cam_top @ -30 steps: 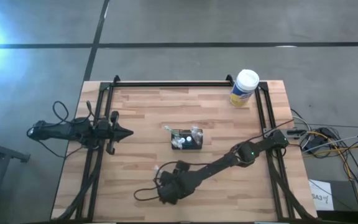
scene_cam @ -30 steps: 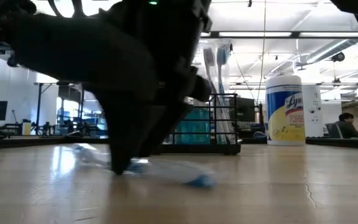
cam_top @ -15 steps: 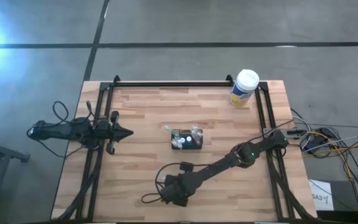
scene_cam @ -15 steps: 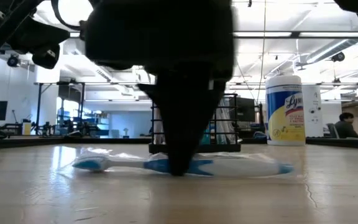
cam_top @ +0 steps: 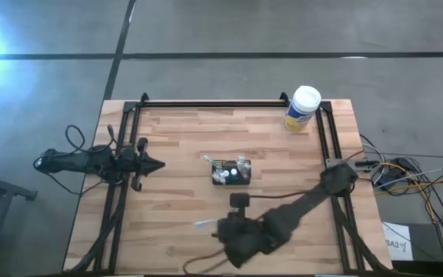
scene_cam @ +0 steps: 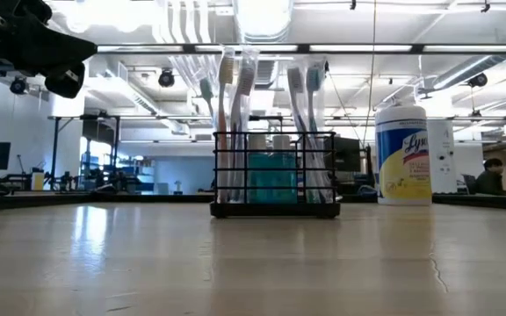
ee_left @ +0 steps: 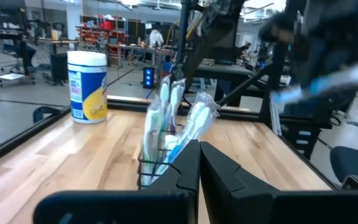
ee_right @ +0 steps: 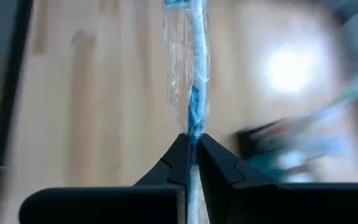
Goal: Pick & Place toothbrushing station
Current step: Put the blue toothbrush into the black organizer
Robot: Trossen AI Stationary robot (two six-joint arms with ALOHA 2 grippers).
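One wooden table [cam_top: 175, 146] is recorded. One white-capped, yellow-labelled canister [cam_top: 302, 108] is placed near its far right corner. One toothbrushing station [scene_cam: 276, 175], a black wire caddy filled with wrapped toothbrushes, is sited upright at mid-table. The right gripper [ee_right: 192, 146] is clamped on one wrapped blue toothbrush [ee_right: 192, 68], raised above the near edge. The left gripper [ee_left: 199, 163] is closed, empty, at the left edge.

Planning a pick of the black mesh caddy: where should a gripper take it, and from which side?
Grip a long side wall of the caddy at its middle, from above. Upright toothbrushes fill the ends, so the rim at the middle is the clearest hold.
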